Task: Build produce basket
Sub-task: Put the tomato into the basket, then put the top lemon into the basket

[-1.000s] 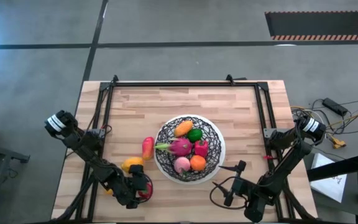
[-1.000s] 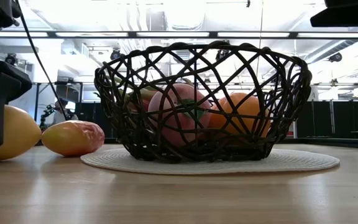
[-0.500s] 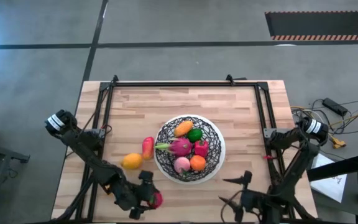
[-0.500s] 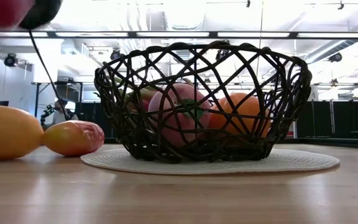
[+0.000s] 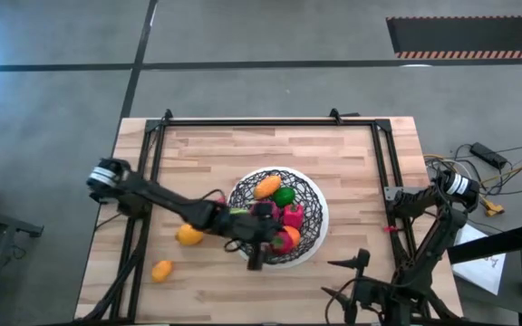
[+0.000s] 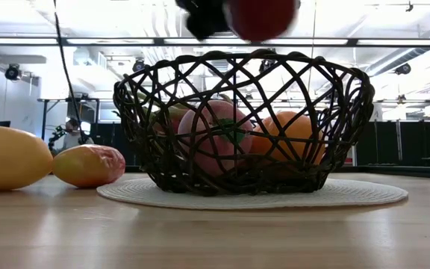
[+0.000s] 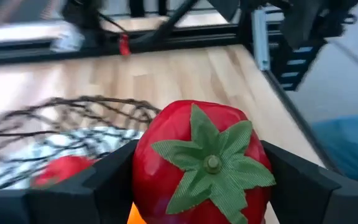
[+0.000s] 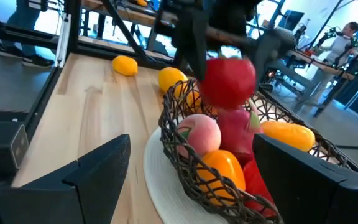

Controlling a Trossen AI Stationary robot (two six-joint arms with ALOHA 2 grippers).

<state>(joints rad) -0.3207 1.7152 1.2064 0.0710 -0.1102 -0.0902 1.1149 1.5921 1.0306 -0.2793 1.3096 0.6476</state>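
Left gripper (image 7: 205,186): reaching out over the near edge of the basket (image 5: 315,195), its two dark fingers clamping a red tomato-like piece with a green leafy cap (image 7: 204,165). In the low view the red piece (image 6: 262,15) is hanging above the basket's rim (image 6: 241,56), not yet lowered in. In the right wrist view it is hovering just above the pieces already inside.

Basket contents, high view: an orange piece (image 5: 267,187) and a green lime (image 5: 285,196) lying on the far side; a red piece (image 5: 292,215) sitting toward the right; the pink dragon fruit and others are partly hidden under the left arm. The low view is showing a peach-pink piece (image 6: 215,138) and an orange one (image 6: 293,134) through the wire. The basket is standing on a pale round mat (image 6: 364,196) at the middle of the table (image 5: 352,149).

Produce outside the basket: a yellow piece (image 5: 188,236) lying on the table just left of the basket; a small orange piece (image 5: 161,270) lying further toward the near-left corner. The low view is also showing a reddish-yellow piece (image 6: 88,165) near the basket's left side.

Right gripper (image 5: 356,264): waiting at the near-right edge of the table, jaws standing wide and holding nothing.

Progress, as judged: well over half the produce is sitting in the basket, one piece is being carried in, and about three pieces are remaining on the table for collection.
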